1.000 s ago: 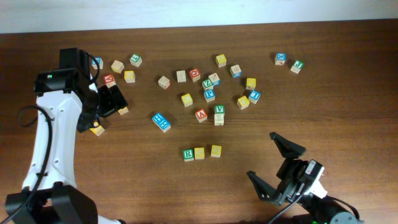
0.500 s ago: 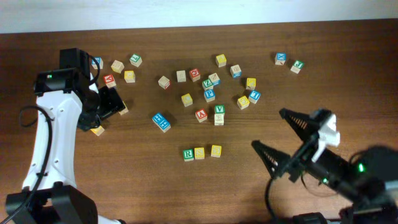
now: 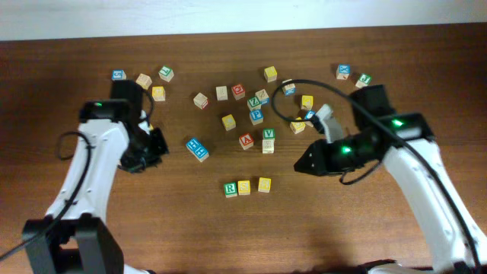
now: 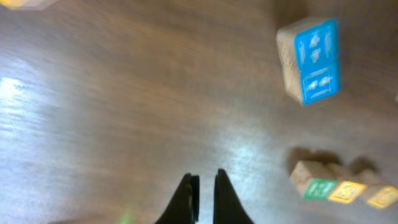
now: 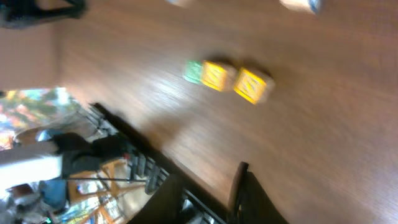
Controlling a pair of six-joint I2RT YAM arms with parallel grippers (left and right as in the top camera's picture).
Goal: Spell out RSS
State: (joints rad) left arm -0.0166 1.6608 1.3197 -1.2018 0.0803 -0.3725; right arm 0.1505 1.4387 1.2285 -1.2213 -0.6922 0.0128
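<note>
A row of three blocks lies at the front middle of the table: a green R block (image 3: 230, 189), a yellow S block (image 3: 244, 187) and a second yellow S block (image 3: 264, 184). The right wrist view shows the same row as green (image 5: 194, 71), yellow (image 5: 214, 76), yellow (image 5: 252, 85). My left gripper (image 3: 156, 144) hovers left of the row, shut and empty (image 4: 204, 175). My right gripper (image 3: 304, 164) hangs right of the row, its jaws drawn close with nothing between them (image 5: 209, 170).
A blue double block (image 3: 197, 148) lies between my left gripper and the row, also seen in the left wrist view (image 4: 309, 59). Several loose letter blocks are scattered across the back, among them a red A (image 3: 246, 140) and a green V (image 3: 268, 134). The table's front edge (image 5: 124, 124) runs well away from my right gripper.
The left arm has moved forward and right from the far-left blocks, closing its gripper. The right arm has swung up from the front right corner to beside the row, its jaws closing from wide open.
</note>
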